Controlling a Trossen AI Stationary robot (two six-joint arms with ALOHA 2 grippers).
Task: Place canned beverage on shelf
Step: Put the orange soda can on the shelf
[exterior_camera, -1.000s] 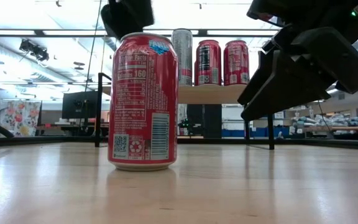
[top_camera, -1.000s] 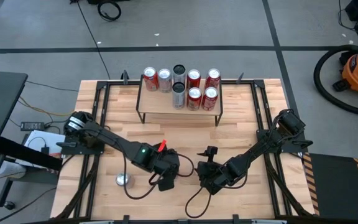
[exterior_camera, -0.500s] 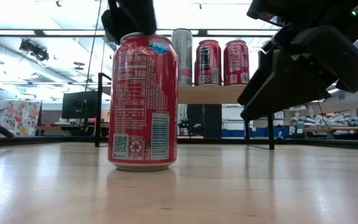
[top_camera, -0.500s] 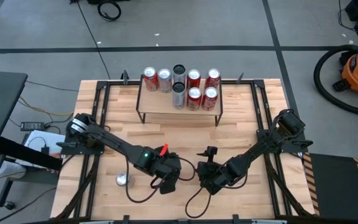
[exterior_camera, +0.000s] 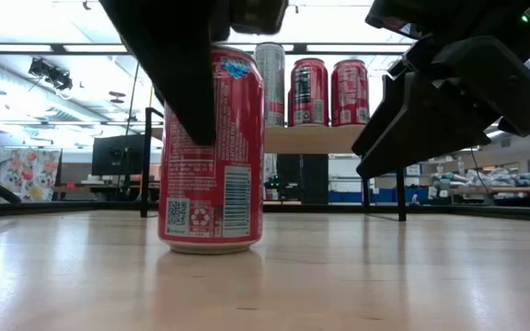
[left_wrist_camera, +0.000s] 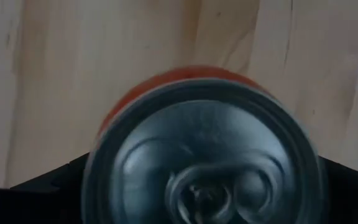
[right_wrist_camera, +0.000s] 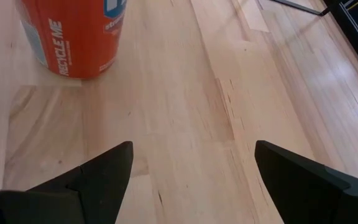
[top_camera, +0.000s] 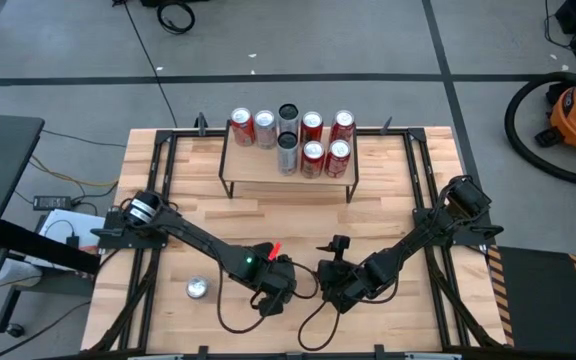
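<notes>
Nearest the front-left corner of the light wooden tabletop, a silver-topped can is seen standing alone. Further right, near the front edge, the left gripper is held open around an upright red beverage can, one dark finger reaching halfway down its side. By the back edge, the small wood-topped, black-legged shelf is loaded with eight cans. Just right of the red can, the right gripper is kept open and empty.

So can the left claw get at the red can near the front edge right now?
Probably yes: the left claw is open and right above the upright red can, nothing lies between them, and the right claw sits off to the side.
</notes>
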